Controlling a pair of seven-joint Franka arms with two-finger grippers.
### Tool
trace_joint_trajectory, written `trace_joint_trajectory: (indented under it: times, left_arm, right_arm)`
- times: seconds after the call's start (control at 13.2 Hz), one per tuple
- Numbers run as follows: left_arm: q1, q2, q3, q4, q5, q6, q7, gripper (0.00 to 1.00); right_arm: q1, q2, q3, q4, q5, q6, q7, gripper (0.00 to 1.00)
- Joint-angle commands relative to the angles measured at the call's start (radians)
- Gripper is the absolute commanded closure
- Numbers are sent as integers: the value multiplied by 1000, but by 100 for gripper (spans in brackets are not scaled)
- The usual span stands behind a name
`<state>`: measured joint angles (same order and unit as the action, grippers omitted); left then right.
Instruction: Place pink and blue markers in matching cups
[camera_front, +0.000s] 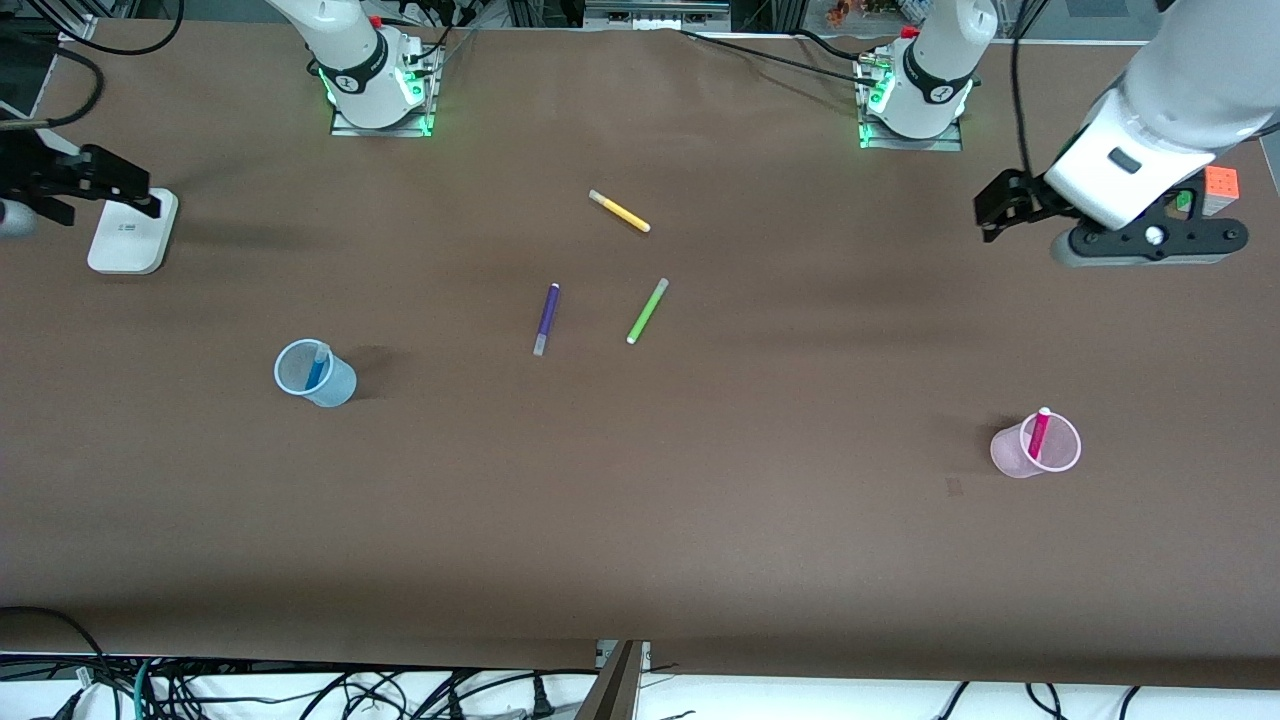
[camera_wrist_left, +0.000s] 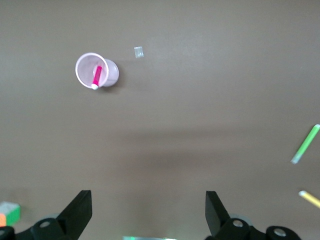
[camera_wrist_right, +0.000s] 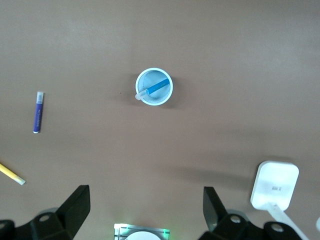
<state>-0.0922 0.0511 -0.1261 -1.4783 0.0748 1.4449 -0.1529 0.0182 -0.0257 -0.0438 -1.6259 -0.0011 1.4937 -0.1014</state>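
Note:
The pale blue cup (camera_front: 315, 373) stands upright toward the right arm's end of the table, with the blue marker (camera_front: 316, 368) leaning inside it. The right wrist view shows that cup (camera_wrist_right: 154, 86) and marker (camera_wrist_right: 156, 87) from above. At the left arm's end, the pink marker (camera_front: 1039, 433) leans in the upright pale pink cup (camera_front: 1036, 446), both also in the left wrist view, cup (camera_wrist_left: 96, 70) and marker (camera_wrist_left: 97, 76). My left gripper (camera_front: 992, 214) hangs open and empty above the table next to a colour cube. My right gripper (camera_front: 140, 190) is open and empty over a white box.
A purple pen (camera_front: 546, 318), a green pen (camera_front: 647, 311) and a yellow pen (camera_front: 619, 211) lie loose at the table's middle. A white box (camera_front: 132, 232) sits at the right arm's end, a colour cube (camera_front: 1220, 188) at the left arm's end.

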Motion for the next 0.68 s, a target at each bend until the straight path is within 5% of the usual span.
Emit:
trace_joint_trajectory:
  times: [0.0,0.15,0.61]
  left_arm:
    - [55,-193,2,-271,-21,141,151,0]
    - [72,-284,2,-411,-21,230,197,0]
    - [68,-238,2,-354,-10,186,220,0]
  right_arm:
    - [-11,10,22,14,-26,-21,35,0]
    - [-9,27,19,18,-33,-21,32,0]
    - [-9,67,21,78,-33,-26,45,0]
